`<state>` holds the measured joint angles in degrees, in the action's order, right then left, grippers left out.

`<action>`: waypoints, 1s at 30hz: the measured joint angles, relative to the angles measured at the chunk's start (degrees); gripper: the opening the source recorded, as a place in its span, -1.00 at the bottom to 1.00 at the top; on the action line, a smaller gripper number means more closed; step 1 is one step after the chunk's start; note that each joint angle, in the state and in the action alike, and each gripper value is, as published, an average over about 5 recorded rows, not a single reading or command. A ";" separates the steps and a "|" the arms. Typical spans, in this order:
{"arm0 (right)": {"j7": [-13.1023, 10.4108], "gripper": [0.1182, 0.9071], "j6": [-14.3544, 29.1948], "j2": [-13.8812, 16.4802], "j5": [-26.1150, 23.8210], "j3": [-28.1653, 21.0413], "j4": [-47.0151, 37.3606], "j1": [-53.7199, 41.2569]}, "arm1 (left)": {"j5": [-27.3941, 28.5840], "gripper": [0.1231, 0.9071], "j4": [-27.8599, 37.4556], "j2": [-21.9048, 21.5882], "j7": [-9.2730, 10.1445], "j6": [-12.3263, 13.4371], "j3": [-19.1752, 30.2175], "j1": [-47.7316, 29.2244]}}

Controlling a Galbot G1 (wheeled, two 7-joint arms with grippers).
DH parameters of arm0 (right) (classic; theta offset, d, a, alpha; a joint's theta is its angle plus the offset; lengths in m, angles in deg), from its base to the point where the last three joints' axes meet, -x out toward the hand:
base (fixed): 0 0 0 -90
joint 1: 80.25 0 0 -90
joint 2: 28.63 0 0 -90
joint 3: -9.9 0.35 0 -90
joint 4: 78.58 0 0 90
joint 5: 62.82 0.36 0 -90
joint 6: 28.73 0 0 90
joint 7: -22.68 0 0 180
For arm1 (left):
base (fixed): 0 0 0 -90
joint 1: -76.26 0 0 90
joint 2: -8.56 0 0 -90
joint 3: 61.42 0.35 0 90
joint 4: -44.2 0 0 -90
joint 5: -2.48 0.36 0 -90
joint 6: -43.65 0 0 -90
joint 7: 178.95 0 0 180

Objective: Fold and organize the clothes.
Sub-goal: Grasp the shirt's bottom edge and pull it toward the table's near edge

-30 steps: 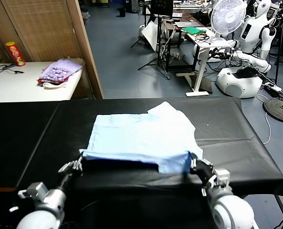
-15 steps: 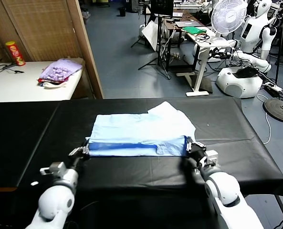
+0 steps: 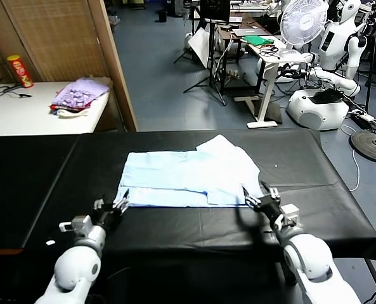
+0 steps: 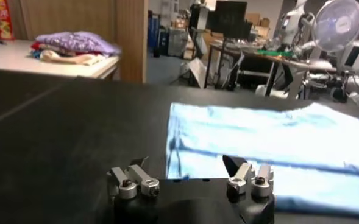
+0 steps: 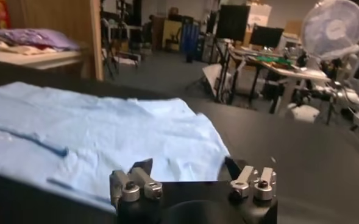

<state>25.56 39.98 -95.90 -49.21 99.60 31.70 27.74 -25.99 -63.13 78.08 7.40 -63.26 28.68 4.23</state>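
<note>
The pale blue T-shirt (image 3: 186,180) lies folded on the black table (image 3: 42,171), with bare cloth on every side. My left claw (image 3: 115,206) and right claw (image 3: 259,200) stand low at its near corners, both spread open, holding nothing.
</note>
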 joint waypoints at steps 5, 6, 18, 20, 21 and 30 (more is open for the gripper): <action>-0.13 -0.16 -0.07 -0.89 0.11 0.05 -1.36 0.42 | -2.67 0.72 0.68 -0.01 -0.26 -0.62 -0.17 0.32; -0.16 -0.29 -0.06 -1.07 0.14 0.03 -1.64 0.45 | -3.10 0.71 0.86 -0.01 -0.27 -0.70 -0.19 0.29; -3.16 -0.99 -3.78 -0.25 2.81 -0.60 0.66 1.49 | -5.58 -0.73 1.32 -0.03 -0.13 -1.75 -0.51 1.24; -3.56 -0.99 -5.16 0.32 3.12 -0.32 2.16 2.27 | -5.24 -0.92 0.58 -0.19 0.23 -2.04 -0.78 1.91; -3.65 -0.99 -5.73 0.59 3.31 -0.17 2.98 2.76 | -4.82 -0.96 0.09 -0.35 0.49 -2.21 -0.97 2.34; -3.67 -0.99 -8.27 1.80 4.31 -0.03 8.65 8.37 | -1.17 -0.99 -6.75 -2.12 3.03 -3.34 -3.73 9.59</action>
<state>21.89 31.72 -94.10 -44.90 99.57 40.35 36.11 -27.16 -69.88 75.96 10.42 -66.61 24.95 13.82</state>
